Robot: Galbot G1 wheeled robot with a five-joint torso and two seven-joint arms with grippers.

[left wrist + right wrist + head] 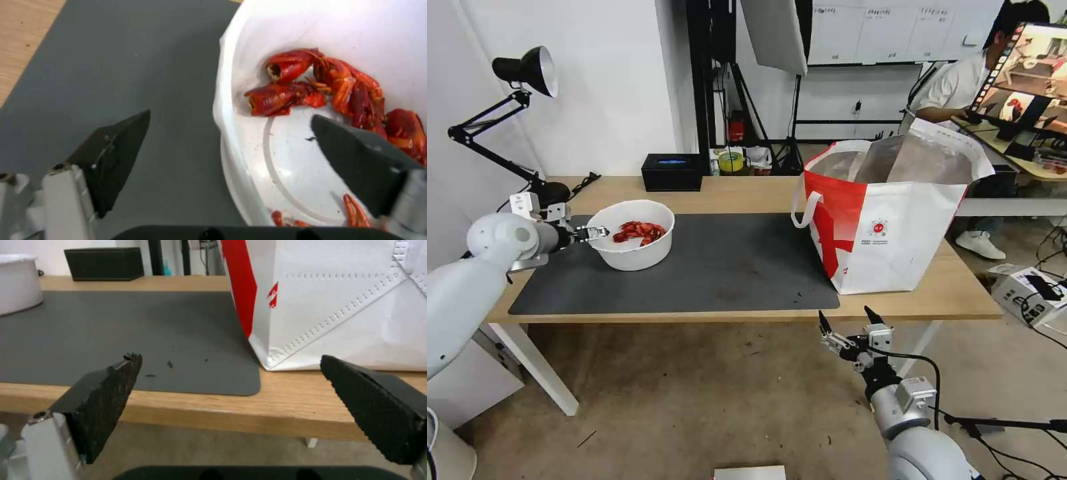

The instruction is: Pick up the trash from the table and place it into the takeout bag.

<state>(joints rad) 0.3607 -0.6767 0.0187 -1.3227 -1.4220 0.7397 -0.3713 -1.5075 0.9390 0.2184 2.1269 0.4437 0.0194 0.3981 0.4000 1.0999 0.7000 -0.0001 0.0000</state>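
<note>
The trash on the table [747,193] is a white round bowl [630,235] of red shells [639,231], standing at the left end of the dark grey mat [727,267]. My left gripper [594,233] is open at the bowl's left rim. In the left wrist view it [230,116] straddles the rim, one finger over the mat [133,66] and the other inside the bowl [356,33] beside the shells [333,83]. The white-and-red takeout bag [894,220] stands open at the table's right end. My right gripper [847,317] hangs open below the front edge, facing the bag [347,306].
A black box [672,172] sits at the table's back edge, and a black desk lamp [514,100] is at the back left corner. Dark crumbs [169,365] lie on the mat near the bag. A desk with a monitor [1027,73] stands behind the bag.
</note>
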